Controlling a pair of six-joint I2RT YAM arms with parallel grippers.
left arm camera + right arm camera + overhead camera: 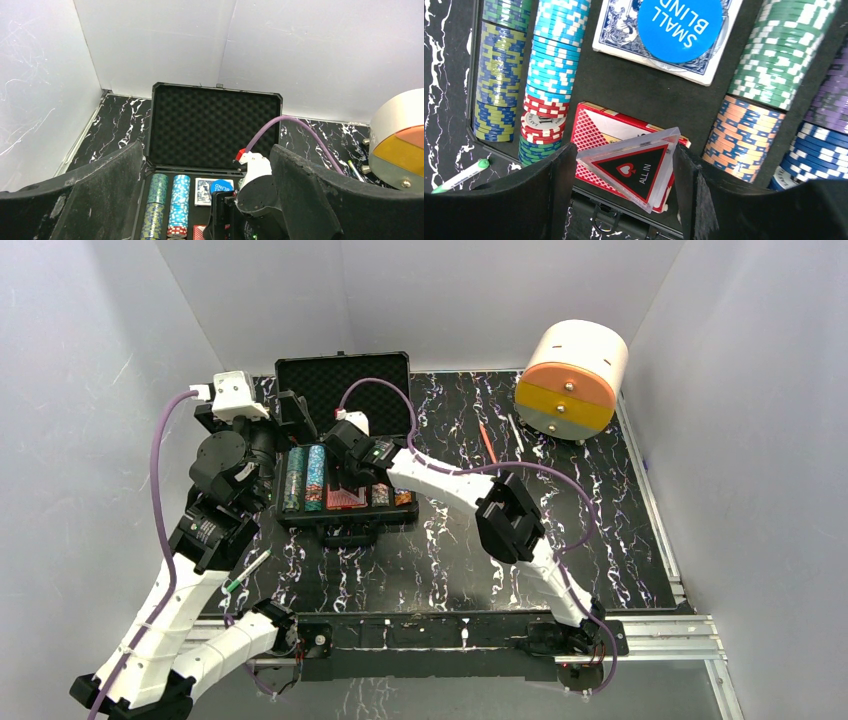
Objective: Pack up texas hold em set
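The black case (343, 380) lies open at the back left, its foam lid (215, 125) upright. Rows of striped chips (305, 478) (554, 50) fill its slots. A blue deck (614, 30) carries a blue "SMALL BLIND" button (681, 25); a red deck (599, 127) lies nearer. My right gripper (350, 475) (624, 165) is shut on a clear triangular "ALL IN" marker (634, 167), held tilted just over the red deck. My left gripper (295, 412) (207, 150) is open and empty, above the case's left end.
A big white-and-orange cylinder (572, 380) (400, 140) stands at the back right. An orange pen (488, 443) and a white pen (516, 433) lie to its left. A green-tipped pen (247, 570) (459, 175) lies by the case's front left corner. The case handle (606, 220) faces me.
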